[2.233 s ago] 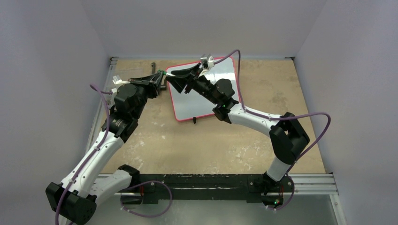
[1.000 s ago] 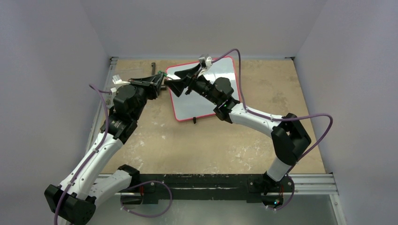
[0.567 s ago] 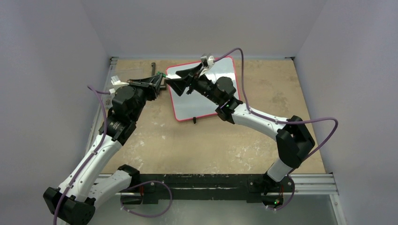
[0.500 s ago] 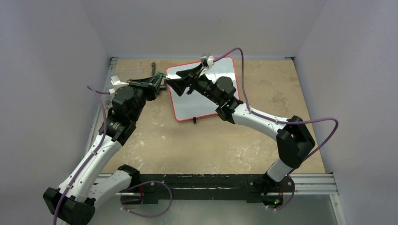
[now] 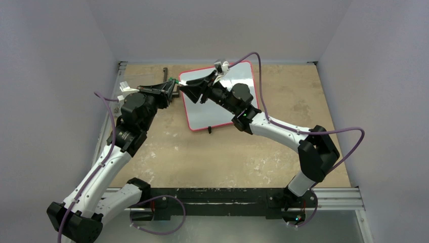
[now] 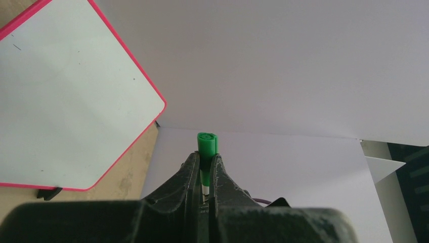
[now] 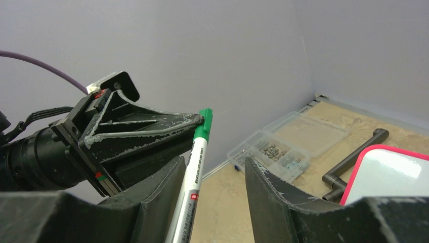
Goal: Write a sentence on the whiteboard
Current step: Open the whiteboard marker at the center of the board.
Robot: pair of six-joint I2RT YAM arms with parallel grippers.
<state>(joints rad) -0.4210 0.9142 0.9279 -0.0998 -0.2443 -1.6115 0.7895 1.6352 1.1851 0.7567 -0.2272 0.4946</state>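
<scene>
The whiteboard, glossy white with a red frame, lies at the back middle of the table, partly under my right arm. It also shows in the left wrist view and the right wrist view. No sentence shows on the bare parts I see. My left gripper is shut on the green cap of a marker, held in the air left of the board. The marker's white barrel runs between the fingers of my right gripper. Those jaws are open, with the barrel against one finger and a gap to the other.
A clear plastic box of small parts and a dark L-shaped metal bar lie at the back left of the table. Enclosure walls stand close behind and to the left.
My right gripper's jaws have stayed about as far open around the marker barrel and hardly moved. My left gripper has kept still, shut on the cap.
</scene>
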